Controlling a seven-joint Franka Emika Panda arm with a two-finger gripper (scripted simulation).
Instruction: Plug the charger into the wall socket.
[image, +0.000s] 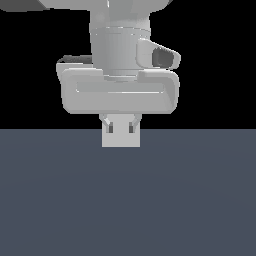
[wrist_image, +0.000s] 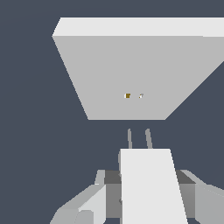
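Observation:
In the wrist view my gripper (wrist_image: 146, 186) is shut on the charger (wrist_image: 148, 188), a light-grey block held between the two fingers (wrist_image: 111, 181). Its two thin prongs (wrist_image: 130, 139) point at the wall socket (wrist_image: 131, 70), a flat light-grey square plate with two tiny holes (wrist_image: 133, 95) at its centre. The prongs stop short of the plate and are apart from it. In the exterior view the gripper (image: 120, 127) hangs low over the floor, with a light-grey square (image: 120, 140) right behind its fingertips. I cannot tell charger from socket there.
The dark blue-grey floor (image: 125, 200) spreads all around. The arm's wide hand body (image: 119, 92) fills the upper middle of the exterior view. Nothing else shows.

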